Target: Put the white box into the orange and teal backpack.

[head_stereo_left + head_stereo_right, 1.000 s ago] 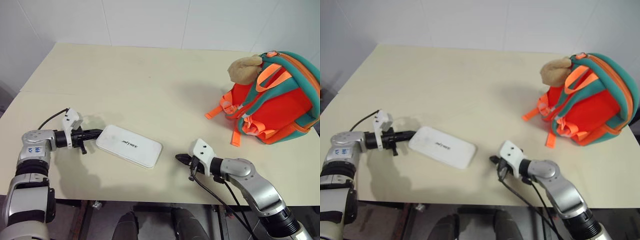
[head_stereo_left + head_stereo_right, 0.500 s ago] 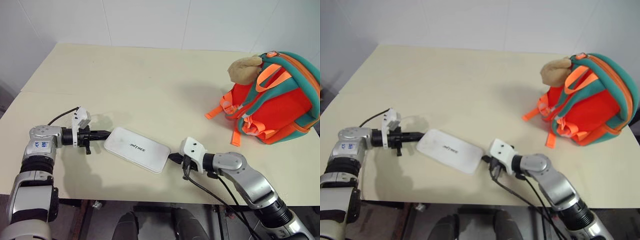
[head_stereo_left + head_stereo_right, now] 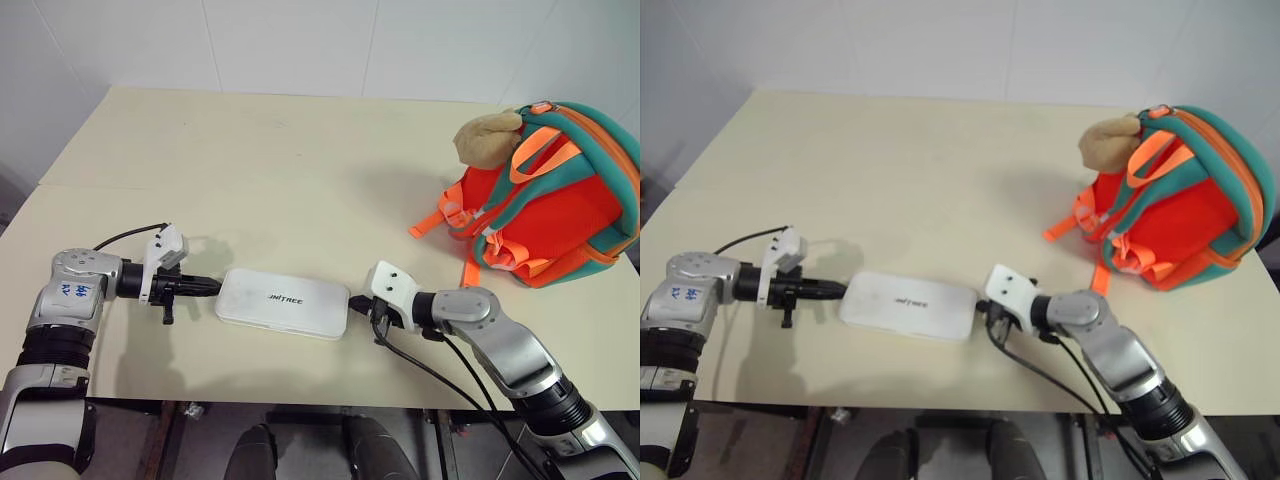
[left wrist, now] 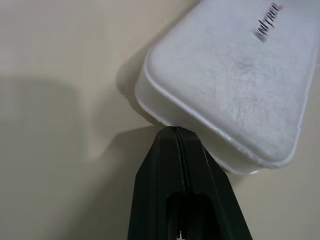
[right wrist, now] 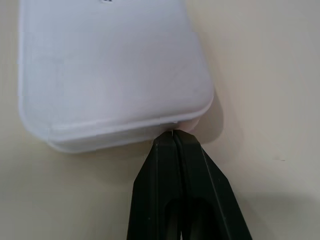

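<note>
Left eye view: the white box lies flat on the cream table, low and centre in the frame. The left gripper touches its left short end, the right gripper its right end; both are pinched closed and hold nothing. The orange and teal backpack stands at the far right, well apart, a tan plush toy at its top left

Left wrist view: closed black fingers meet the box's edge

Right wrist view: closed fingers press the box's rim
</note>
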{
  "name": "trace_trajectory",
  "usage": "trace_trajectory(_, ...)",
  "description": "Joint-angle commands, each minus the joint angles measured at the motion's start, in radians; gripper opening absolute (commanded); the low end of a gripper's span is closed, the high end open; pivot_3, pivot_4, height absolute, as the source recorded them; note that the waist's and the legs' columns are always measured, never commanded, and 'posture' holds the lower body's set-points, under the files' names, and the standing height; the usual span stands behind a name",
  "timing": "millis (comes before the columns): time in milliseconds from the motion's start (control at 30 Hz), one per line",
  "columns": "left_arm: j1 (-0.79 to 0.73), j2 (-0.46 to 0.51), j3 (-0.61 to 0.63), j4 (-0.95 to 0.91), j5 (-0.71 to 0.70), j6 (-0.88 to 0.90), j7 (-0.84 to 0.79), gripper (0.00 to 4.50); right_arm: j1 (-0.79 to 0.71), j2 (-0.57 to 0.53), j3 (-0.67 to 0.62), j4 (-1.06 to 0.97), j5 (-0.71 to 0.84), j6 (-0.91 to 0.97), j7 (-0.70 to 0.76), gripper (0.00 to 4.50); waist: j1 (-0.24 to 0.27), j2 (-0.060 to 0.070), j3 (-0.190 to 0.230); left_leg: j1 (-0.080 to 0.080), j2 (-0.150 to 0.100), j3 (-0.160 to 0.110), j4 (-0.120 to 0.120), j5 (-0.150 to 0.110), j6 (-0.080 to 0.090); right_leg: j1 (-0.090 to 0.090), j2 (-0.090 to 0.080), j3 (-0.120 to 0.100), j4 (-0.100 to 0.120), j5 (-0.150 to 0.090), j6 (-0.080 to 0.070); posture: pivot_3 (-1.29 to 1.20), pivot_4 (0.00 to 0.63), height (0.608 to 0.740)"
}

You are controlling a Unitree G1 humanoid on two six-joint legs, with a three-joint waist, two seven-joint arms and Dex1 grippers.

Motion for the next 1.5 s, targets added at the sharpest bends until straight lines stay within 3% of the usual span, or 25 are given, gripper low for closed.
trace_trajectory(33, 0.030, -0.012, -0.034, -0.095, -0.031, 0.042, -0.025, 0.01, -0.015, 0.013, -0.001, -0.008, 0.006, -0.052, 0.020, 0.04, 0.000, 0.000, 0.000, 0.000, 0.000, 0.000, 0.000, 0.000, 0.000, 0.000, 0.000, 0.000, 0.000, 0.000, 0.000, 0.00, 0.150, 0.740)
trace_trajectory(367, 0.057, -0.015, -0.038, -0.155, -0.035, 0.069, -0.007, 0.01, -0.027, 0.023, -0.004, 0.041, -0.036, -0.091, 0.021, 0.04, 0.000, 0.000, 0.000, 0.001, 0.000, 0.000, 0.000, 0.000, 0.000, 0.000, 0.000, 0.000, 0.000, 0.000, 0.000, 0.00, 0.150, 0.740)
trace_trajectory(767, 0.069, 0.035, 0.018, -0.064, -0.013, -0.043, 0.051, 0.01, 0.079, -0.099, -0.085, -0.025, -0.038, -0.069, 0.047, 0.04, 0.002, 0.000, 0.000, 0.000, 0.000, 0.000, 0.000, 0.000, 0.000, 0.000, 0.000, 0.000, 0.000, -0.001, -0.001, 0.00, 0.150, 0.740)
trace_trajectory(867, 0.068, 0.043, 0.047, -0.040, -0.025, -0.059, 0.075, 0.01, 0.098, -0.125, -0.129, -0.035, -0.025, -0.068, 0.045, 0.04, 0.002, 0.000, 0.000, 0.000, 0.000, 0.000, 0.000, 0.000, 0.000, 0.000, 0.000, 0.000, 0.000, -0.004, -0.007, 0.00, 0.150, 0.740)
trace_trajectory(900, 0.058, 0.048, 0.061, -0.024, -0.026, -0.026, 0.105, 0.18, 0.108, -0.134, -0.155, -0.044, -0.012, -0.069, 0.049, 0.01, 0.002, 0.000, 0.000, 0.000, 0.000, 0.000, 0.000, 0.000, 0.000, 0.000, 0.000, 0.000, 0.000, -0.004, -0.008, 0.00, 0.150, 0.740)
trace_trajectory(1033, 0.016, 0.062, 0.111, -0.013, -0.070, 0.187, 0.178, 1.15, 0.145, -0.142, -0.256, -0.090, 0.082, -0.062, 0.074, 0.90, 0.001, 0.000, 0.000, 0.000, 0.000, 0.000, 0.000, 0.000, 0.000, 0.000, 0.000, 0.000, 0.001, -0.004, -0.007, 0.00, 0.150, 0.740)
trace_trajectory(1367, 0.084, 0.042, 0.285, -0.202, -0.272, 0.397, 0.270, 4.27, 0.140, -0.116, -0.291, -0.033, 0.103, -0.171, 0.066, 4.33, -0.004, 0.000, 0.000, 0.001, 0.000, 0.000, -0.001, 0.000, 0.000, 0.000, 0.000, 0.000, 0.001, -0.002, 0.000, 0.00, 0.150, 0.740)
trace_trajectory(1400, 0.094, 0.040, 0.297, -0.223, -0.292, 0.418, 0.278, 4.46, 0.131, -0.104, -0.284, -0.009, 0.092, -0.200, 0.055, 4.49, -0.004, 0.000, 0.000, 0.001, 0.000, 0.000, -0.001, 0.000, 0.000, 0.000, 0.000, 0.000, 0.001, -0.002, 0.000, 0.00, 0.150, 0.740)
trace_trajectory(1500, 0.123, 0.027, 0.341, -0.272, -0.360, 0.498, 0.310, 4.46, 0.105, -0.074, -0.261, 0.070, 0.045, -0.272, 0.018, 4.49, -0.003, 0.000, 0.001, 0.001, 0.000, 0.000, -0.001, 0.000, -0.001, 0.000, -0.001, 0.000, 0.001, -0.002, 0.000, 0.00, 0.150, 0.740)
